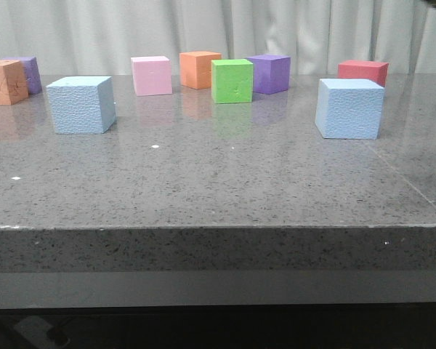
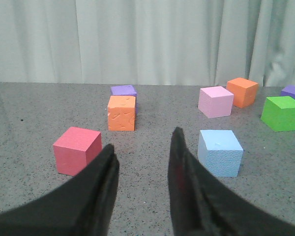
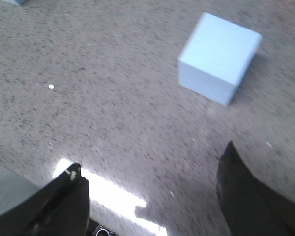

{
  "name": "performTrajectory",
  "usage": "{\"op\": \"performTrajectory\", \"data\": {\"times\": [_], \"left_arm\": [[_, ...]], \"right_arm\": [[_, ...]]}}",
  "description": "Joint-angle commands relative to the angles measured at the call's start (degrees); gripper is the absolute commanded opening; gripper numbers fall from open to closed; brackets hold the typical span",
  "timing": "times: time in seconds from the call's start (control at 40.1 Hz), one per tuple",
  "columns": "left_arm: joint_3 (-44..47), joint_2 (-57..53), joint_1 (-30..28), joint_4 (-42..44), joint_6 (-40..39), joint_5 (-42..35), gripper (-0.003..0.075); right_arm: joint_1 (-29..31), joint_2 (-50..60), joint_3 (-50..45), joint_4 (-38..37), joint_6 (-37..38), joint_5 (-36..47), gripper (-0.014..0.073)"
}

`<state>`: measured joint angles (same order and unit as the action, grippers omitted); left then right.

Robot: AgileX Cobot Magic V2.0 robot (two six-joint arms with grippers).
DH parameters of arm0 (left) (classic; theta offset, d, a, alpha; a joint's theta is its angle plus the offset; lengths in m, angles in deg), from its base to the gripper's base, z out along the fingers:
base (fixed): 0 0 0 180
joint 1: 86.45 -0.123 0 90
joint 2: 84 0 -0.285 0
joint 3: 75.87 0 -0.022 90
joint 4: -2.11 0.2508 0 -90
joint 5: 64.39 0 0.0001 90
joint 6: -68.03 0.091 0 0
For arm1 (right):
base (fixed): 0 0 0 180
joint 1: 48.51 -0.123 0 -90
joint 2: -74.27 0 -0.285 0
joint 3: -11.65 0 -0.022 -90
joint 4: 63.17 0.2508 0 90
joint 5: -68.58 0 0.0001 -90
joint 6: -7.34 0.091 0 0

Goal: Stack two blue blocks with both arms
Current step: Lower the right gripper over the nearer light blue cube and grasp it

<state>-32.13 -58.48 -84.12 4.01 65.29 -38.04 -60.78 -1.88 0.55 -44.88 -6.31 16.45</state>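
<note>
- Two pale blue blocks rest well apart on the grey speckled table (image 1: 218,189): in the front view the left blue block (image 1: 81,105) sits at about 10 o'clock from the table's middle, the right blue block (image 1: 349,108) at about 2 o'clock.
- Behind them, from 10 to 2 o'clock, stand an orange cube (image 1: 5,82), a purple cube (image 1: 29,74), a pink cube (image 1: 151,75), another orange cube (image 1: 199,69), a green cube (image 1: 232,80), another purple cube (image 1: 269,73) and a red cube (image 1: 362,71).
- Left gripper (image 2: 142,152): fingers spread, holding nothing, above the table with a blue block ahead of and below the fingertips.
- Right gripper (image 3: 152,169): fingers spread wide, empty, hovering over bare table; a blue block lies ahead, untouched.
</note>
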Motion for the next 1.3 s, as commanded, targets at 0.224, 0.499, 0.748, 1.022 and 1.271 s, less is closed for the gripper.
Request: {"op": "performTrajectory", "data": {"times": [0.224, 0.499, 0.748, 1.022, 1.271], "left_arm": [[-1.96, 0.93, -0.17, 0.05, -0.25, -4.18, 0.0185], [-1.96, 0.93, -0.17, 0.05, -0.25, -4.18, 0.0185], [-1.96, 0.93, -0.17, 0.05, -0.25, -4.18, 0.0185], [-1.96, 0.93, -0.17, 0.05, -0.25, -4.18, 0.0185], [-1.96, 0.93, -0.17, 0.05, -0.25, -4.18, 0.0186]], "right_arm": [[-7.32, -15.79, 19.16, -19.34, 23.17, -3.57, 0.0549], [-8.03, -26.63, 31.92, -27.91, 30.13, -10.66, 0.0551], [-6.93, -31.93, 37.07, -28.06, 35.31, -10.55, 0.0554], [-3.84, -34.19, 37.07, -25.56, 35.73, -10.8, 0.0604], [-2.23, -36.06, 37.07, -19.39, 36.9, -9.78, 0.0604]]}}
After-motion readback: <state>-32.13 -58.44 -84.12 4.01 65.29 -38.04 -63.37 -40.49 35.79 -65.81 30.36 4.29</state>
